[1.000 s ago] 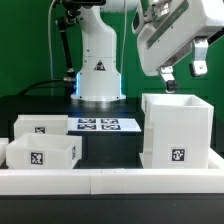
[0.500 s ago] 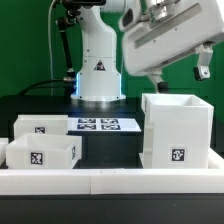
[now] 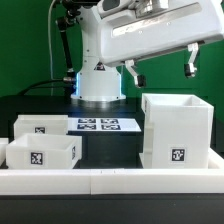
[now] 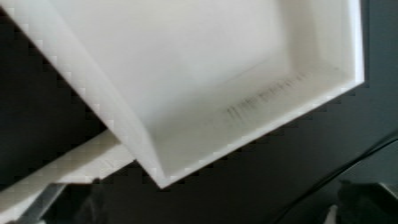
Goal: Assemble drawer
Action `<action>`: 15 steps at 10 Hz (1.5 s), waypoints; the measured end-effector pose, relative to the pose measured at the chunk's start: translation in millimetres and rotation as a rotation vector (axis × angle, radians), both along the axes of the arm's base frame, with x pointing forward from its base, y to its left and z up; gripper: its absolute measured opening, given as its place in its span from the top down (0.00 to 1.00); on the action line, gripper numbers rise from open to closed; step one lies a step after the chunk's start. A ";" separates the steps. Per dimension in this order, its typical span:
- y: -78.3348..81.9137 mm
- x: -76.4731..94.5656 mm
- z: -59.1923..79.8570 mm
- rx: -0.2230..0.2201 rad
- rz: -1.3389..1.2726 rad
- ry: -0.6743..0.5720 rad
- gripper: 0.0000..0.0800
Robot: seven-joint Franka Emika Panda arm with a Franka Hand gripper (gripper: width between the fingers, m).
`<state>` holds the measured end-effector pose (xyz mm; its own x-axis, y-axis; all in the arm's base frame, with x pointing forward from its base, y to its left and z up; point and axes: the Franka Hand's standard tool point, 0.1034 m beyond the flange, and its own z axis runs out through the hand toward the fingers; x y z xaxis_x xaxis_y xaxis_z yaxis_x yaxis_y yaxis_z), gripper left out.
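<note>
The drawer's tall hollow box (image 3: 177, 130) stands at the exterior view's right, open top up, with a square tag low on its front. Two smaller open-top trays, one behind (image 3: 40, 126) and one in front (image 3: 40, 153), sit at the left, each with a tag. My gripper (image 3: 161, 67) hangs above the tall box, well clear of its rim, open and empty. In the wrist view the box's white hollow interior (image 4: 196, 80) fills most of the picture. My fingertips (image 4: 39, 205) show only as dark blurs at the edge.
The marker board (image 3: 106, 125) lies flat between the trays and the box, in front of the arm's white base (image 3: 100, 75). A low white border rail (image 3: 110, 181) runs along the front of the black table.
My hand has swung toward the exterior view's left and turned, so both fingers now show spread wide apart above the box. The box and trays have not moved.
</note>
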<state>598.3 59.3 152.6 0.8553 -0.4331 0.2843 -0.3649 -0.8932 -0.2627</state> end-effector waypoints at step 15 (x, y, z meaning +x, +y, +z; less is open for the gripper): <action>-129.0 -43.4 -60.2 -0.011 0.126 0.236 0.19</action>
